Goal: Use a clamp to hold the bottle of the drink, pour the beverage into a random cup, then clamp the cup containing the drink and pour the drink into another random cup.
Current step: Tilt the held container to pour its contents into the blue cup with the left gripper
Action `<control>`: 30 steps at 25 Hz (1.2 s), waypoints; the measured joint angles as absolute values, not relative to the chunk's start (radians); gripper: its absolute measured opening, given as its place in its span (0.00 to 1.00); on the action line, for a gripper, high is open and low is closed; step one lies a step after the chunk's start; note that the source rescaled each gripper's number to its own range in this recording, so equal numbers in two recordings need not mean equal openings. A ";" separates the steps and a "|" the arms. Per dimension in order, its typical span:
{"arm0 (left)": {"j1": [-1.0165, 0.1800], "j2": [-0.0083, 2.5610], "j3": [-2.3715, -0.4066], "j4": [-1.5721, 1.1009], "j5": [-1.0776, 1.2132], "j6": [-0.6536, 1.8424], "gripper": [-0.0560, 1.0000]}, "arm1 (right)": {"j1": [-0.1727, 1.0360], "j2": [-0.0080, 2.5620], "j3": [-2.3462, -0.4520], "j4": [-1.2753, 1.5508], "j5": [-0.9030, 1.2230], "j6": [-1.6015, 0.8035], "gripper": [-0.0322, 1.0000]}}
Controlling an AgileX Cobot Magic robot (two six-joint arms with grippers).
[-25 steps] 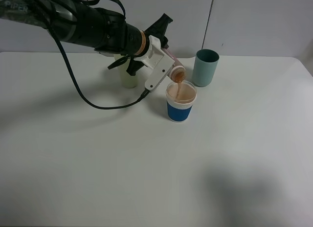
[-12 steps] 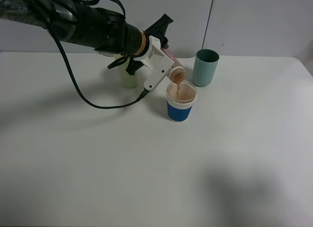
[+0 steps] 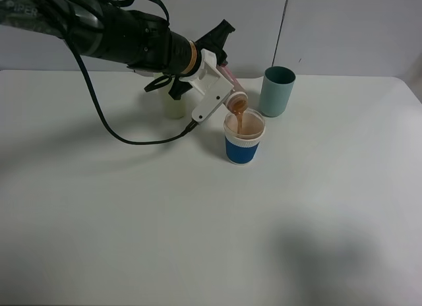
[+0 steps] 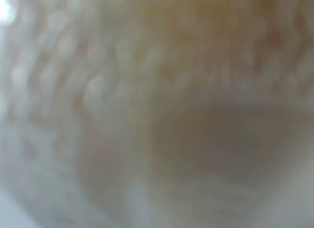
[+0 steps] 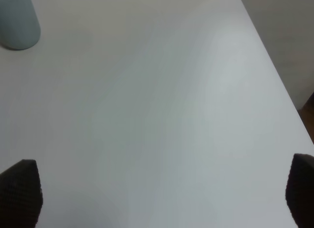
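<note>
Brown drink (image 3: 240, 115) runs in a thin stream from the bottle (image 3: 235, 93) into the blue cup (image 3: 243, 148), which stands on the tabletop (image 3: 198, 220) just in front of the teal cup (image 3: 277, 91). You hold the bottle tipped mouth-down just above the blue cup's rim. The blue cup does not look well filled yet, so I judge the first pour to be still under way.

What is left: set the bottle down, clamp the blue cup, and pour it into the tumbler (image 3: 173, 108), which stands behind the left arm (image 3: 119, 32), partly hidden.

Your left gripper (image 3: 223, 74) is clamped on the bottle. The left arm reaches in from the left above the tabletop, wrist rolled so the white housing slants down toward the blue cup. The left wrist view is only a pale blur.

Your right gripper (image 5: 159, 193) hangs with jaws wide apart, holding nothing, over bare tabletop, with the teal cup far off at the edge of its view.
</note>
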State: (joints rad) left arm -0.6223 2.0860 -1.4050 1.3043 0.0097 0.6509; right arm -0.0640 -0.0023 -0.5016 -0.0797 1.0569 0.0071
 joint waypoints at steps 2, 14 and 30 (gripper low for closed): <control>-0.622 2.086 -1.416 1.304 0.009 0.654 0.05 | -0.064 -0.002 -0.502 -0.080 1.057 0.007 1.00; -0.622 2.083 -1.436 1.304 0.006 0.661 0.05 | -0.064 -0.002 -0.502 -0.080 1.057 0.007 1.00; -0.622 2.083 -1.436 1.304 0.006 0.671 0.05 | -0.064 -0.002 -0.502 -0.080 1.057 0.007 1.00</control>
State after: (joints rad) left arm -0.6223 2.0830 -1.4357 1.3043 0.0060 0.6714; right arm -0.0640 -0.0023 -0.5016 -0.0797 1.0569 0.0071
